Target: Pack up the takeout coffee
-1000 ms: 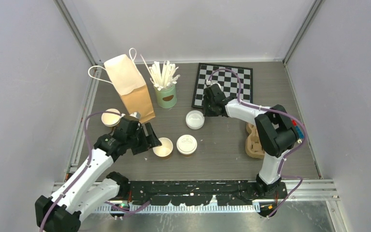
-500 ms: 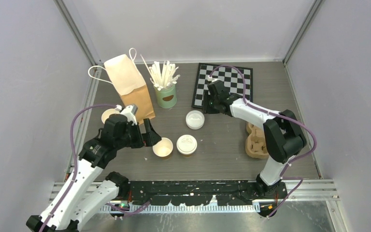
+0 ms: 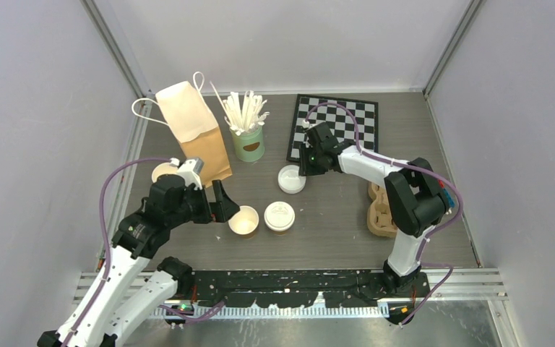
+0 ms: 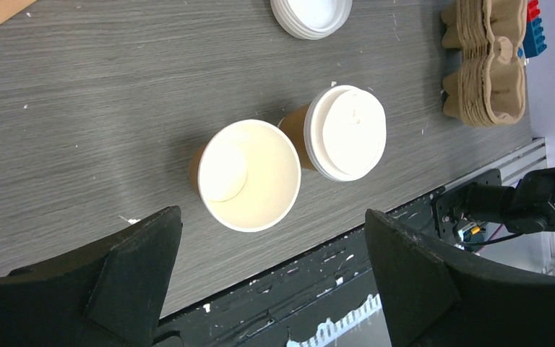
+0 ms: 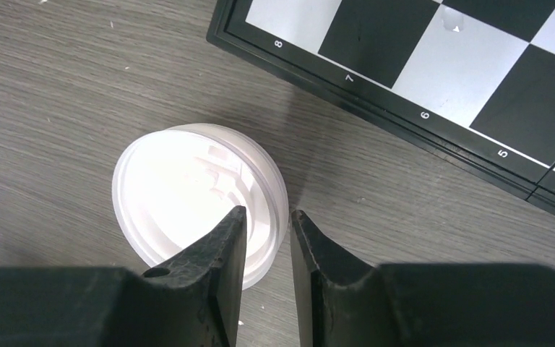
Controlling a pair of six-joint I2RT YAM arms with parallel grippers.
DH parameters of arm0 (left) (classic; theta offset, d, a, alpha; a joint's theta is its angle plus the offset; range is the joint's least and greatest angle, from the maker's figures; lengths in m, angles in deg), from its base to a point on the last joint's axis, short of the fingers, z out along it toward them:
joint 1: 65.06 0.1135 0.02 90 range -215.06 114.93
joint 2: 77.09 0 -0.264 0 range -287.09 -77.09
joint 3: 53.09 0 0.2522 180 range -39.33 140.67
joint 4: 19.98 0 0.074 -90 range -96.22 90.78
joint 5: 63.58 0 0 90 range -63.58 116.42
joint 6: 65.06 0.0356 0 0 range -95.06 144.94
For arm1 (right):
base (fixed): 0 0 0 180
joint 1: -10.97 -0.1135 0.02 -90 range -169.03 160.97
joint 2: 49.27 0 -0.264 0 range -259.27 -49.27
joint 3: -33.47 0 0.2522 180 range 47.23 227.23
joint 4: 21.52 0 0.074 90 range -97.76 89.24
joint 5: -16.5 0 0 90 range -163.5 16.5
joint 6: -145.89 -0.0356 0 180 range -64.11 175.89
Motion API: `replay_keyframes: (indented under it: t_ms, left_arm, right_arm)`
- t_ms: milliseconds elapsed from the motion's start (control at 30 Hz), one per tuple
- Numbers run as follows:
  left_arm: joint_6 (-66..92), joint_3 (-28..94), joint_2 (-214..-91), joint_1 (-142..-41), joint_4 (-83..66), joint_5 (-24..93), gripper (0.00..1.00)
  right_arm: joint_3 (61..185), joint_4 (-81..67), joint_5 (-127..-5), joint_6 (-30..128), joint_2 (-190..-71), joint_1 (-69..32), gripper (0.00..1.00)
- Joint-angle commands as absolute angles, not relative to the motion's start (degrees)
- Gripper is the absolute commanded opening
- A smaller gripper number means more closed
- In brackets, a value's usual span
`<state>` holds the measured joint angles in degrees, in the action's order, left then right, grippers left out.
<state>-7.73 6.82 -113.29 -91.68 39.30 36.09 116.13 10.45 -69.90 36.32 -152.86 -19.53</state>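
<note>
On the left of the bench (image 3: 332,231) a brown paper bag (image 3: 191,130) stands upright, and a mint-green can (image 3: 248,147) full of white sticks is just beside it on the right. In front of the bag is the left gripper (image 3: 220,206). It is released, with its jaws spread wide and nothing between them. It hovers near the open cup (image 3: 244,221), on the cup's left side, and does not touch it.

In the left wrist view this open cup (image 4: 249,176) is upright on the bench and its cream inside is empty. The second cup (image 4: 347,134) stands close to it on the right and has a white lid pressed on.

Behind the two cups, a stack of loose white lids (image 3: 291,179) lies upside down on the bench. The right gripper (image 5: 267,215) is at this stack (image 5: 195,195). Its jaws are narrow, one finger above the hollow inside and the other outside the rim, on the side toward the chessboard (image 5: 441,65). I cannot tell if they really pinch the rim.

Further right, the brown pulp tray (image 3: 379,213) lies near the right arm's base.
</note>
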Motion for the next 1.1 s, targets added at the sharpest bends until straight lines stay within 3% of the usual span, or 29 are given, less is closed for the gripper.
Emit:
replay_keyframes:
  t_ms: [0,200,700,1067]
  left_arm:
    - [-6.8,7.1,-113.6,-91.8,38.4,36.6,1.0]
    - [-6.9,6.9,-113.7,-91.8,38.1,36.3,1.0]
    - [-6.8,6.8,-114.4,-91.9,37.6,36.3,1.0]
    - [-6.9,6.9,-114.5,-91.9,37.9,36.1,1.0]
  right_arm:
    - [118.5,10.9,-70.0,38.0,-153.2,-19.5,0.32]
    - [118.2,11.1,-71.3,38.2,-152.6,-19.5,0.18]
    - [117.4,12.2,-71.5,36.7,-148.1,-19.5,0.01]
    - [117.0,13.4,-71.2,34.9,-144.4,-19.5,0.0]
